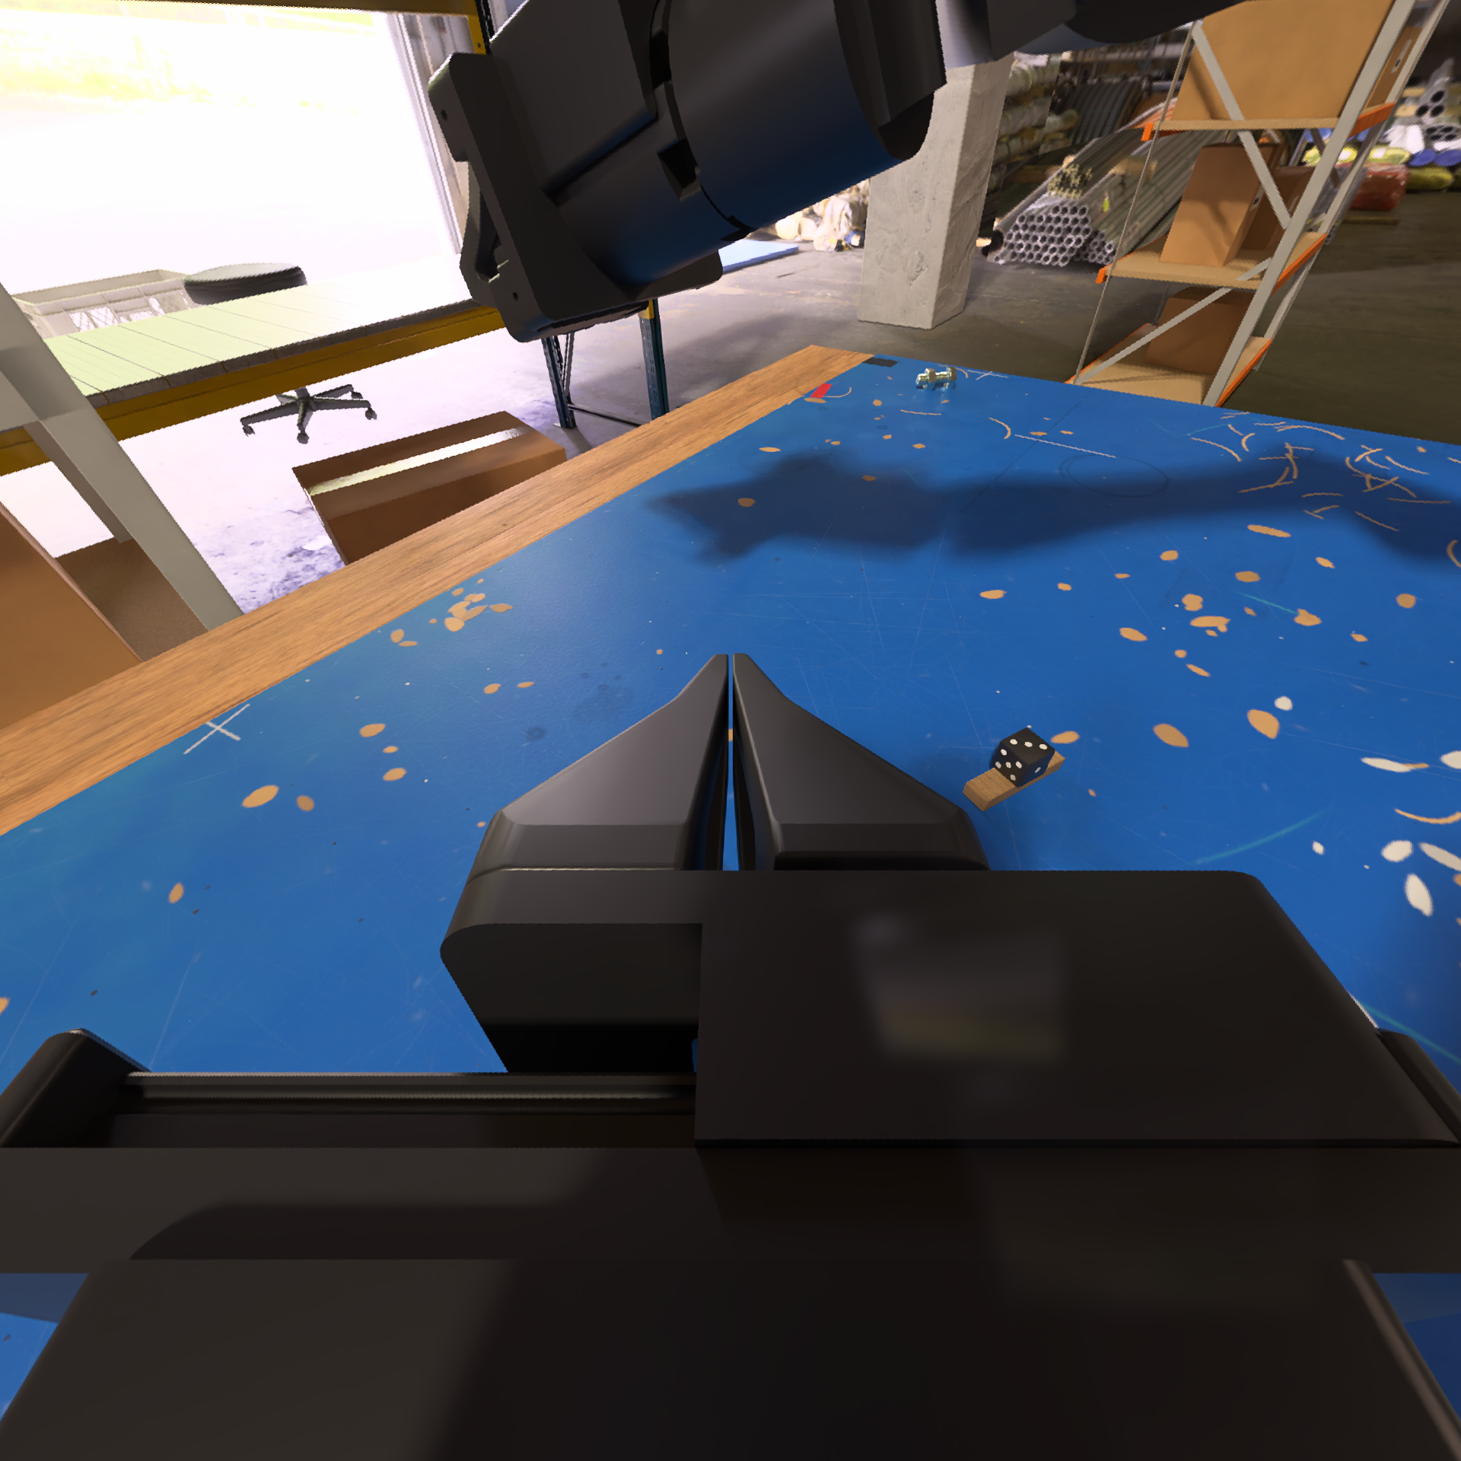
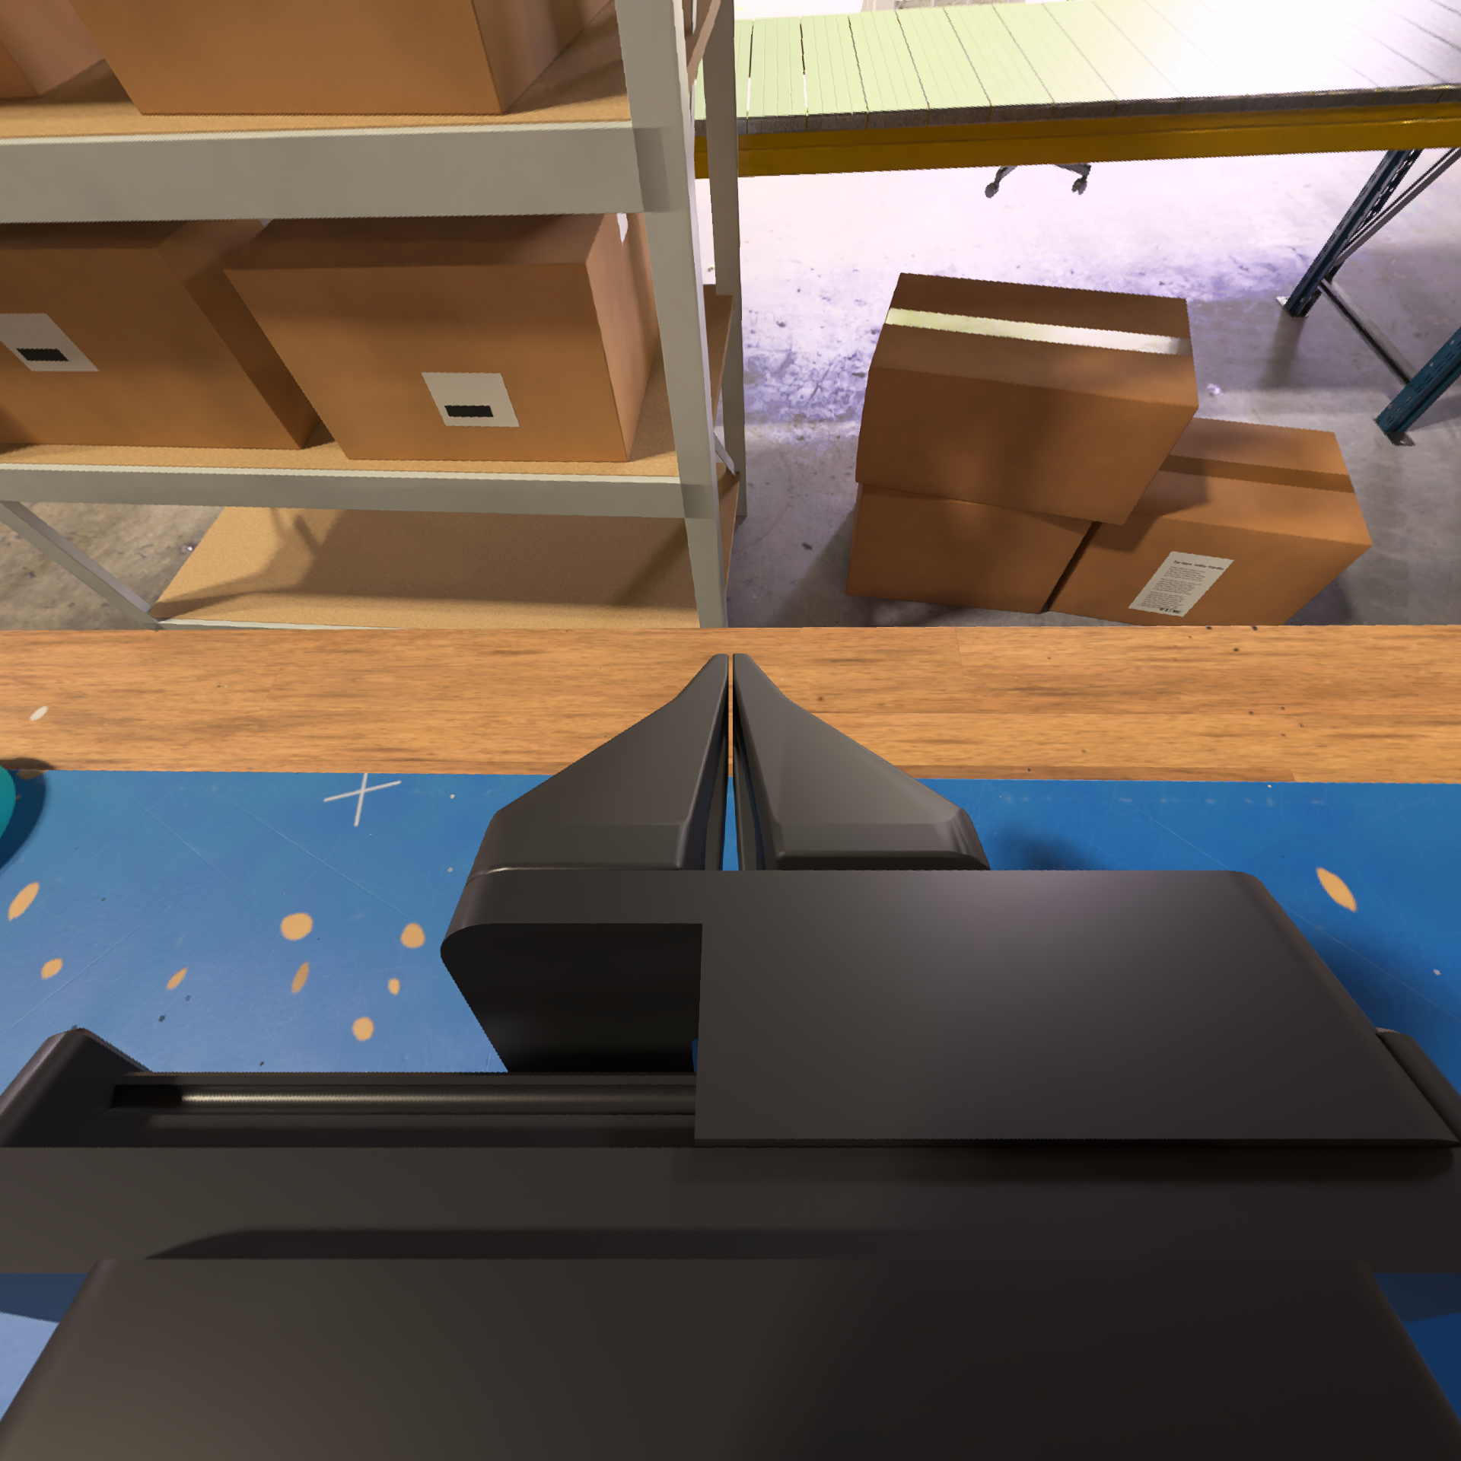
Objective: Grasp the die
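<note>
A small black die (image 1: 1022,756) with white pips sits on one end of a thin wooden block (image 1: 998,784) on the blue mat (image 1: 790,569). It shows only in the left wrist view, to the right of and a little nearer than my left gripper's tips. My left gripper (image 1: 730,660) is shut and empty above the mat. My right gripper (image 2: 730,660) is shut and empty, its tips over the table's wooden edge strip (image 2: 1107,696). The die is hidden from the right wrist view.
The other arm's dark body (image 1: 672,150) hangs above the mat's far side and casts a shadow. A metal bolt (image 1: 934,378) and a red chip (image 1: 822,390) lie near the far corner. A teal object (image 2: 6,806) peeks in at the left edge. Cardboard boxes (image 2: 1028,395) and shelves (image 2: 680,316) stand beyond the table.
</note>
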`<action>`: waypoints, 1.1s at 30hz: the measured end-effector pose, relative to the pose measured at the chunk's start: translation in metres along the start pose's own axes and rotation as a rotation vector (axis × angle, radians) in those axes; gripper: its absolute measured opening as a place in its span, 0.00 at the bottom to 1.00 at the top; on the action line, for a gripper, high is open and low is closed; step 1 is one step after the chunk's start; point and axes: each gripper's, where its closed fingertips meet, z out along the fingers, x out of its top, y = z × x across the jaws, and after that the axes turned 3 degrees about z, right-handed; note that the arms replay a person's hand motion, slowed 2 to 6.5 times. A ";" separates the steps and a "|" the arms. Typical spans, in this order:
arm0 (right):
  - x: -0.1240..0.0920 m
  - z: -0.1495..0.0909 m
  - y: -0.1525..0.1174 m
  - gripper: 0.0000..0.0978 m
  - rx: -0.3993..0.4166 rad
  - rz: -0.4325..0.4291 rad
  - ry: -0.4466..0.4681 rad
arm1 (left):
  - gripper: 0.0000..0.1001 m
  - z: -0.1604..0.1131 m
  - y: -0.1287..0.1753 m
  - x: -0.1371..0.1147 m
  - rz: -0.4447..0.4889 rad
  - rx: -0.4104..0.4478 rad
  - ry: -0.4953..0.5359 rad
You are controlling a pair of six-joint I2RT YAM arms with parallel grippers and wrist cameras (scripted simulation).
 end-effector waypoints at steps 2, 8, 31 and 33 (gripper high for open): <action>0.000 0.001 0.001 0.01 0.000 0.004 -0.005 | 0.01 0.000 0.000 0.000 0.000 0.000 0.000; -0.001 0.003 0.002 0.01 0.003 0.017 -0.024 | 0.01 0.000 0.000 0.000 -0.002 -0.002 -0.001; -0.002 0.008 0.004 0.01 -0.001 0.032 -0.043 | 0.01 0.000 0.001 -0.001 -0.007 -0.006 -0.003; -0.002 0.008 0.004 0.01 -0.001 0.032 -0.043 | 0.01 0.000 0.001 -0.001 -0.007 -0.006 -0.004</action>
